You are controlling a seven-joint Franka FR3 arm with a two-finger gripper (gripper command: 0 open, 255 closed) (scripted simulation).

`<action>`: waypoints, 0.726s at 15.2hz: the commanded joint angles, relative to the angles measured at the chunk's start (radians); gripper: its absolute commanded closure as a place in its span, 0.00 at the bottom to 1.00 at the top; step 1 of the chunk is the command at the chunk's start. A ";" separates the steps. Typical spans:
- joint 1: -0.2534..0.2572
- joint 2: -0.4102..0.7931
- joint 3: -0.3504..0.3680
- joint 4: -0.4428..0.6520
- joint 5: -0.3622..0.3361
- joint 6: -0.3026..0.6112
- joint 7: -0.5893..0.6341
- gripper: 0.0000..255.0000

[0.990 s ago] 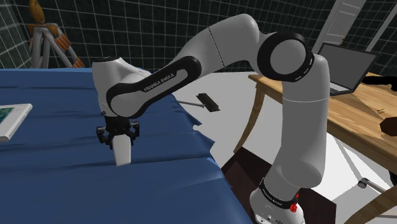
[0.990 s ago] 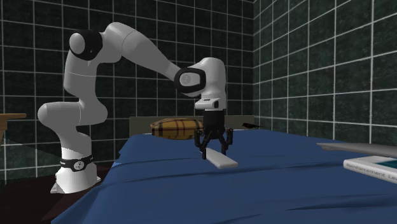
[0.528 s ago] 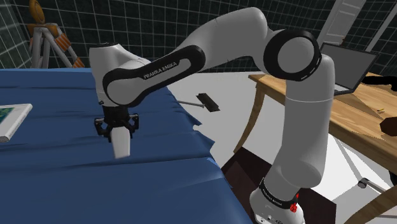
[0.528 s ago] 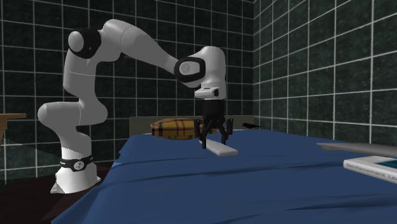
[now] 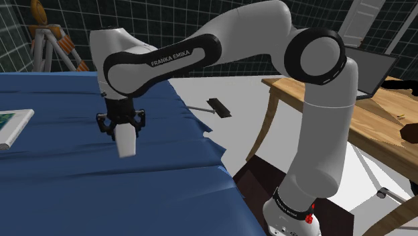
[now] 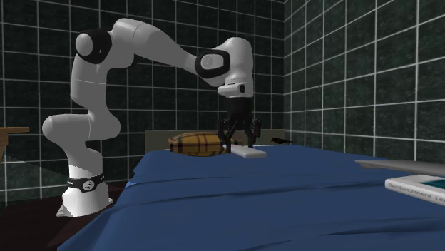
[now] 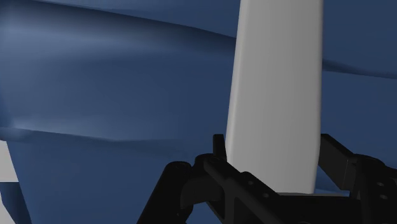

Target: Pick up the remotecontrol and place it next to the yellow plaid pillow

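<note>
Found the black gripper (image 5: 120, 126) pinching the remote control (image 5: 125, 143), a plain pale grey slab, by one end. Confirmed in the wrist view: both fingers (image 7: 218, 149) pressed against the slab's long sides, with the remote control (image 7: 277, 83) running away from the gripper (image 7: 273, 149) over the blue bedcover (image 7: 95, 95). Noted in the shoulder view the slab jutting roughly level from the gripper toward the camera over the bedcover (image 5: 67, 174), near its edge on the stand's side; could not tell from that view whether the free end touches the cloth. Recorded in the second exterior view the gripper (image 6: 239, 137) pointing down, with the remote control (image 6: 248, 152) jutting toward that view's right, apparently clear of the bedcover (image 6: 285, 203). Located the yellow plaid pillow (image 6: 197, 143) on the bed, just to that view's left of the slab and overlapping the gripper in the picture; could not judge the gap in depth between them. Logged a book (image 5: 11, 127) lying flat on the bedcover at the shoulder view's left, well apart from the gripper, and the same book (image 6: 418, 187) at the second exterior view's lower right. Logged also a wooden table (image 5: 365, 131) carrying an open laptop (image 5: 365, 70) at the shoulder view's right, a wooden tripod (image 5: 50, 40) beyond the bed, and dark tiled walls (image 6: 342, 64) behind the arm.
</note>
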 commanded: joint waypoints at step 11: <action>0.002 -0.028 0.008 0.126 0.019 -0.151 -0.014 1.00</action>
